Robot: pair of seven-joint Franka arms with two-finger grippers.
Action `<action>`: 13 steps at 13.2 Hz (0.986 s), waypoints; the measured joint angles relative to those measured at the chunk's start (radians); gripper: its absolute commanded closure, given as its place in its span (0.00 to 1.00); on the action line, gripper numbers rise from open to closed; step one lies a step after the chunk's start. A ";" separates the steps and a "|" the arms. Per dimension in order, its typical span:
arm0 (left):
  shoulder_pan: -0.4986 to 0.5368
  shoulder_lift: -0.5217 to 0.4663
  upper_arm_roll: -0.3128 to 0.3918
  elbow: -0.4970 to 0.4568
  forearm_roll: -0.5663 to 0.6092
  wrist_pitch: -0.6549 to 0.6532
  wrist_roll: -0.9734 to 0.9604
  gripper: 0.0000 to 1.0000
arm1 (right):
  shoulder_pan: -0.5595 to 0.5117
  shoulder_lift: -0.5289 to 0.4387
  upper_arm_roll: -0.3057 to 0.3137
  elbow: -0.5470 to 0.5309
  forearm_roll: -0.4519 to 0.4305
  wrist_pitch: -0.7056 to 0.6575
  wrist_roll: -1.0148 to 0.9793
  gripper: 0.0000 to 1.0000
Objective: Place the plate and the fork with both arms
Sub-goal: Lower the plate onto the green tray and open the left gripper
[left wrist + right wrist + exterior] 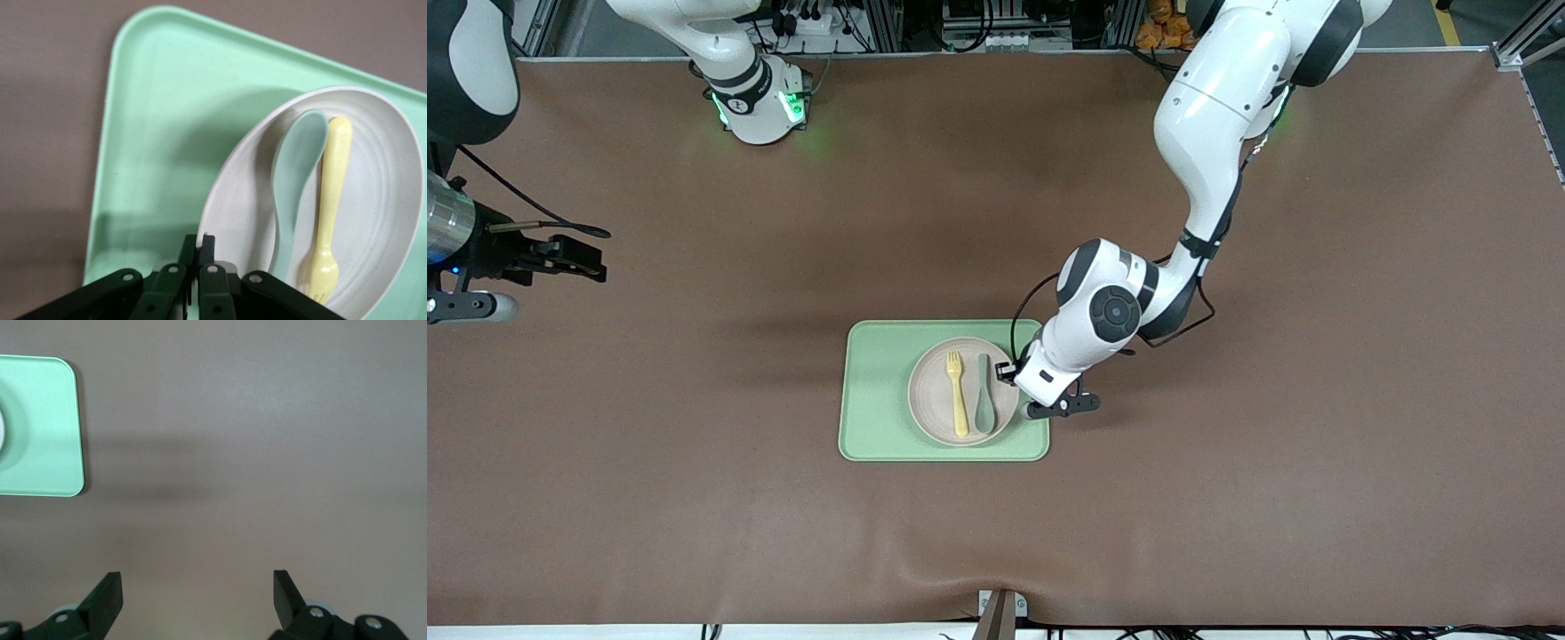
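1. Plate [936, 391] sits on the light-green tray [876, 391], toward the end of the tray that faces the left arm; the tray lies on the brown surface [694, 498]
2. Fork [958, 393], pale yellow, lies inside the plate with its tines pointing away from the front camera
3. A grey-green spoon [984, 396] lies just beside the fork in the plate, on the side toward the left arm's end of the surface; in the left wrist view the spoon's bowl appears to touch the fork's handle near its tip
4. Left gripper [198, 248] is down at the plate's rim, at the tray's edge toward the left arm's end; its jaws are pressed together, and the rim runs right up to the tips, but a pinch on the rim cannot be confirmed
5. Right gripper [197, 590] waits over bare surface, well apart from the tray toward the right arm's end; its jaws are spread wide with nothing between them
6. A corner of the tray shows at the edge of the right wrist view
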 measured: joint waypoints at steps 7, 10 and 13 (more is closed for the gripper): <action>-0.040 0.031 -0.012 0.026 0.000 0.043 0.000 1.00 | -0.001 0.000 0.000 -0.002 0.000 -0.001 -0.005 0.00; -0.062 0.048 -0.012 0.029 0.000 0.071 -0.001 0.47 | -0.003 0.000 0.000 -0.003 0.000 -0.001 -0.013 0.00; -0.058 0.049 0.000 0.034 0.000 0.074 -0.001 0.00 | -0.003 0.000 0.000 -0.004 0.002 -0.001 -0.021 0.00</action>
